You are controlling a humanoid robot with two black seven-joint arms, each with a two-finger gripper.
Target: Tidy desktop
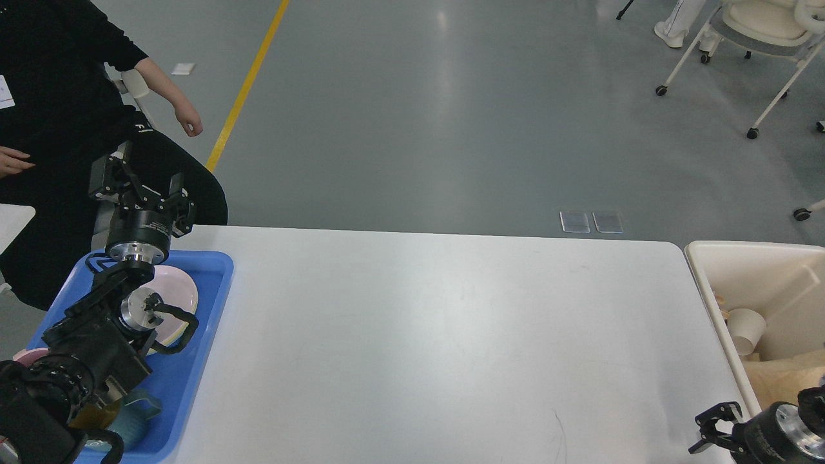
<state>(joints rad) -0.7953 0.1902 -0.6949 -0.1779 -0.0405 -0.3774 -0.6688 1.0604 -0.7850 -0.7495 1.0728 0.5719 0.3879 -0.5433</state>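
Note:
The desktop is a large white tabletop with rounded corners, bare across its middle. My left gripper is raised above the far end of the blue tray, fingers spread open and empty. My right gripper is low at the desktop's front right corner, beside the cream bin, its fingers apart and holding nothing.
The blue tray at the left holds a pink plate and a teal cup under my left arm. The cream bin at the right holds a paper cup and brown paper. A person in black sits beyond the tray.

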